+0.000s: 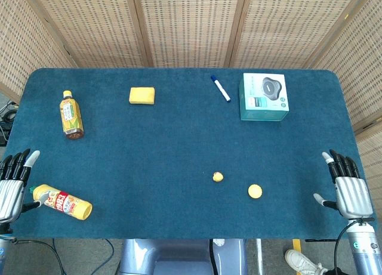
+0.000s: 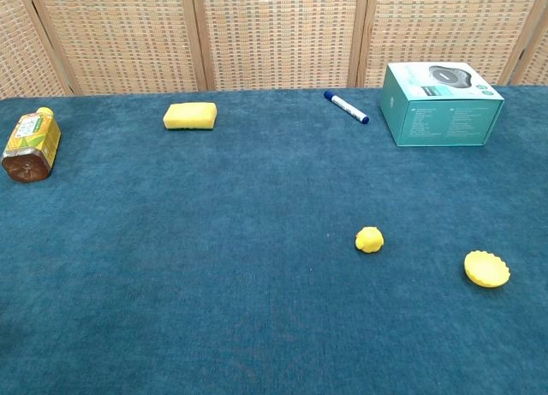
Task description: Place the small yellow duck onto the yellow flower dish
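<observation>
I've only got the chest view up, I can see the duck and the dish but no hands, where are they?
Observer: Both show only in the head view. The right hand rests at the table's right edge, fingers apart, holding nothing.
Operator: And the left one?
Observer: The left hand is at the left edge, also empty.
Operator: Anything near it I can't see?
Observer: A yellow bottle with a red label lies on its side just beside it.
Operator: Which hand is nearer the dish?
Observer: The right; the yellow flower dish lies between it and the small yellow duck.
</observation>
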`<action>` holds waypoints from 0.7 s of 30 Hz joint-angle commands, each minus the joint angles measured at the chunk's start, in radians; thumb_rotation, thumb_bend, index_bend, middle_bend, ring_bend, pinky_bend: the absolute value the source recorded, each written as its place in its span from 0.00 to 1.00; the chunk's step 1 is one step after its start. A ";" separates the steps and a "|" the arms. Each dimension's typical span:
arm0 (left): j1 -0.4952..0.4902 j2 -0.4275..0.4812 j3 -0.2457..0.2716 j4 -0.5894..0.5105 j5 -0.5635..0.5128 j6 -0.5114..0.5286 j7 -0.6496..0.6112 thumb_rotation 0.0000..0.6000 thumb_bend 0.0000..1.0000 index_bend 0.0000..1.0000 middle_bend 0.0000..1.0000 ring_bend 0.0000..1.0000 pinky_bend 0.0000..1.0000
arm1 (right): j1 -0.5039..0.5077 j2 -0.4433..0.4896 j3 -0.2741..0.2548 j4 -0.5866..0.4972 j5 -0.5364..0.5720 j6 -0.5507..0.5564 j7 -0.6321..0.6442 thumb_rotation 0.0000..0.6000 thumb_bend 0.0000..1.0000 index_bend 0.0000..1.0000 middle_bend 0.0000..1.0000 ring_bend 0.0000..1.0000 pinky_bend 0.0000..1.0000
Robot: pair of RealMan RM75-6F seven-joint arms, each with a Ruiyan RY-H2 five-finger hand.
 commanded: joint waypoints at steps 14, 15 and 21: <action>0.000 0.001 0.003 -0.003 0.007 0.002 0.002 1.00 0.08 0.00 0.00 0.00 0.00 | -0.002 0.006 -0.003 -0.010 -0.007 0.004 0.006 1.00 0.00 0.00 0.00 0.00 0.00; 0.000 0.002 0.002 -0.003 0.007 0.002 0.001 1.00 0.08 0.00 0.00 0.00 0.00 | -0.002 0.006 -0.002 -0.010 -0.006 0.004 0.005 1.00 0.00 0.00 0.00 0.00 0.00; -0.002 0.004 0.000 -0.002 0.004 -0.002 -0.008 1.00 0.08 0.00 0.00 0.00 0.00 | -0.001 0.004 -0.001 -0.009 -0.002 0.000 0.001 1.00 0.00 0.00 0.00 0.00 0.00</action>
